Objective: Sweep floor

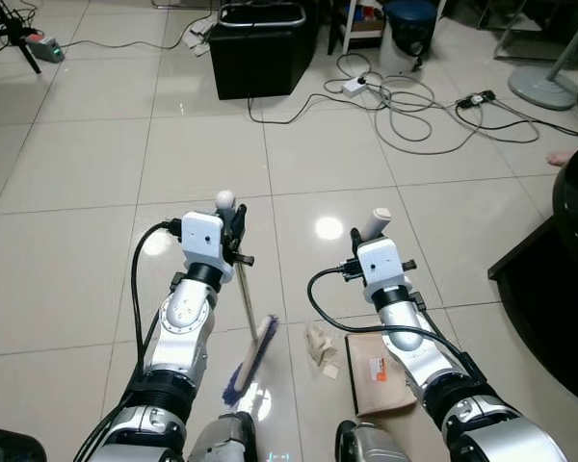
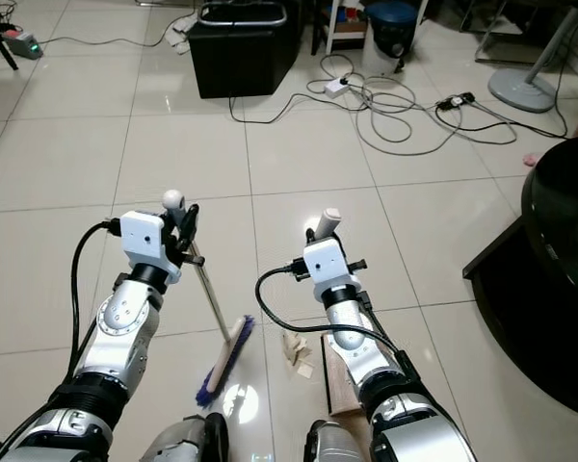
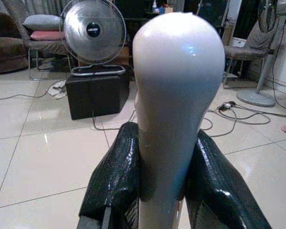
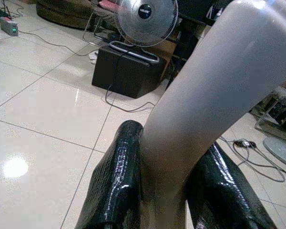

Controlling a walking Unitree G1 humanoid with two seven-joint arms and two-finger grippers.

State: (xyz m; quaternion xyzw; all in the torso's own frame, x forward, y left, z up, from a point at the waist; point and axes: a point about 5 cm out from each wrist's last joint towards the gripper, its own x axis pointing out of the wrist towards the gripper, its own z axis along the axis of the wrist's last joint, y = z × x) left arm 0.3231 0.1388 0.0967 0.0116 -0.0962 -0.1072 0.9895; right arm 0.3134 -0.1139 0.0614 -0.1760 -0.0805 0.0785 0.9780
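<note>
Down on the glossy pale tile floor (image 1: 96,164), head views: left gripper (image 1: 233,223) is clamped on a broom (image 1: 253,339) near its rounded white top. Thin metal shaft slants from the gripper down and toward the robot; long axis runs near-to-far, tilted. Wooden head w/ blue bristles rests on the tile between the two arms. Right gripper (image 2: 324,231) grips the white handle of a dustpan (image 2: 339,377), handle end pointing up and away. Flat tan pan lies on the floor under the right forearm. Crumpled beige paper scraps (image 1: 320,347) sit just beside the pan's edge, btwn pan and broom head. Farther off: black box (image 1: 262,48), tangle of cables (image 1: 414,106) w/ a power strip, fan base at far right.

Left wrist view: two shiny black fingers (image 3: 114,181) press both sides of the smooth, round-tipped broom end; fan (image 3: 93,31) stands atop the black box behind.

Right wrist view: black fingers (image 4: 118,181) squeeze the smooth grey-white dustpan handle, which leans across at an angle; same fan and box behind.
</note>
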